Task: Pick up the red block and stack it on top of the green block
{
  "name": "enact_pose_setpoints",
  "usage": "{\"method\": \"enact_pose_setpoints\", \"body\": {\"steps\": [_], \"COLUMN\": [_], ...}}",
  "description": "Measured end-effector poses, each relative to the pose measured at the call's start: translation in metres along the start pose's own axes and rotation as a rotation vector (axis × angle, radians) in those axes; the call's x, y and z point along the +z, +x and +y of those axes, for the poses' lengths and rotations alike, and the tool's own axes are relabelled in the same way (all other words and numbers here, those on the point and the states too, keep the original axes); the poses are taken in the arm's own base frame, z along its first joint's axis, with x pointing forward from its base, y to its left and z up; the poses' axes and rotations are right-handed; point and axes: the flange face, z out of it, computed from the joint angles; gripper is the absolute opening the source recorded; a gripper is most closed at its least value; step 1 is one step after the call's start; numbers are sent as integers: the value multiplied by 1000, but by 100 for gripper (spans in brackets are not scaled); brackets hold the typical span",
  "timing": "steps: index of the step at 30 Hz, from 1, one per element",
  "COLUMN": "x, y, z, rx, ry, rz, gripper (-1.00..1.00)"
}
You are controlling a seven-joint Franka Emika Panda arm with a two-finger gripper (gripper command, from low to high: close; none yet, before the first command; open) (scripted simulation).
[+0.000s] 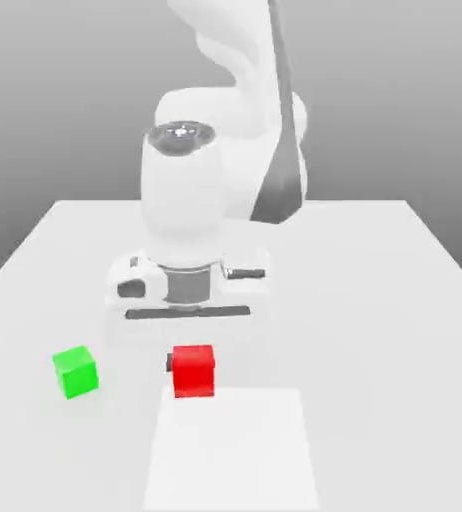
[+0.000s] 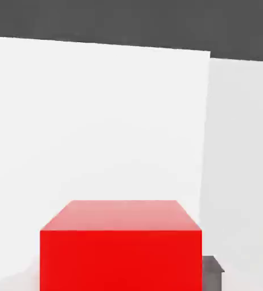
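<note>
The red block (image 2: 121,258) is clamped in the gripper (image 1: 189,365), which points down beneath the bent white arm (image 1: 183,200).

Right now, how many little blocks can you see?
2. The red block is at the gripper, just behind the white square; the green block sits on the table, toward the exterior view's left.

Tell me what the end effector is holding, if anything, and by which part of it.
The red block, gripped by its sides: a dark fingertip shows at one side face; the opposite contact is hidden.
</note>
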Motion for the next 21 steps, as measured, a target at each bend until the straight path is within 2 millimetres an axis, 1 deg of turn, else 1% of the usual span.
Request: {"method": "enact_pose_setpoints", "body": {"steps": [3, 6, 11, 13, 18, 19, 21], "x": [-5, -9, -16, -5, 40, 46, 46], "y": [17, 30, 42, 43, 43, 43, 43], "z": [37, 78, 151, 161, 162, 163, 163], "rx": [91, 191, 365, 389, 394, 396, 395], "ry": [0, 0, 2, 4, 5, 4, 4], "rz": [0, -1, -2, -3, -4, -3, -3], "gripper": [-100, -100, -100, -100, -100, 100, 100]}}
